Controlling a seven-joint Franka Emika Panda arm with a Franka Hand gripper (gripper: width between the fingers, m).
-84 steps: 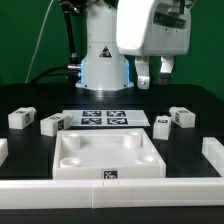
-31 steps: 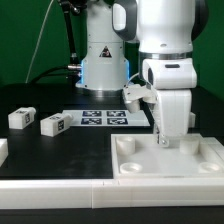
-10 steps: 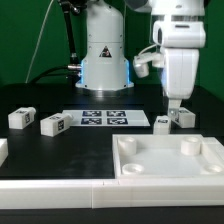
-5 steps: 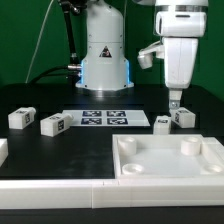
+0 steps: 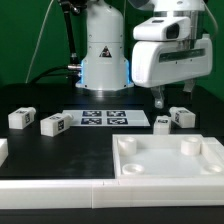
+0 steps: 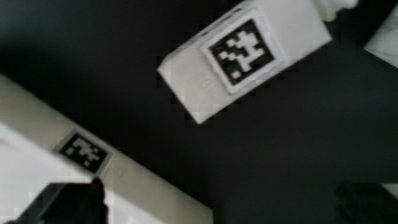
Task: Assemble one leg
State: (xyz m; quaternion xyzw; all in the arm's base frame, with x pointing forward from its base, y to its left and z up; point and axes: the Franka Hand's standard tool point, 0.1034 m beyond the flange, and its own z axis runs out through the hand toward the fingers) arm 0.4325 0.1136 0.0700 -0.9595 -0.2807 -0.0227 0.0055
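Rail (image 5: 60,188): a white bar lying along the near edge of the table (image 5: 90,145).
Tray (image 5: 170,160): a large white square piece with round corner sockets. It sits just behind the rail on the exterior view's right.
Edge block (image 5: 3,150): a white piece cut off by the exterior view's left border, level with the tray.
Left legs (image 5: 22,117): two small white tagged blocks on the black table at the exterior view's left. The second (image 5: 52,124) lies just beside the first, with a narrow gap between them.
Right legs (image 5: 163,123): two more tagged blocks just behind the tray's far edge. The second (image 5: 182,117) is close against the first, and I cannot tell whether they touch.
Marker board (image 5: 105,118): flat on the table between the two pairs of legs.
Gripper (image 5: 172,95): hangs above the right legs, clear of them. Its jaws are spread and nothing is between them. One finger (image 5: 157,97) hangs over the nearer right leg.
Wrist view: one leg (image 6: 240,55) lies tag-up on the dark table below the gripper. A second tagged white piece (image 6: 80,150) is near it, too blurred to name. The dark fingertips (image 6: 63,205) stand wide apart.
Arm base (image 5: 105,60): white and blue, farthest back, behind the marker board.
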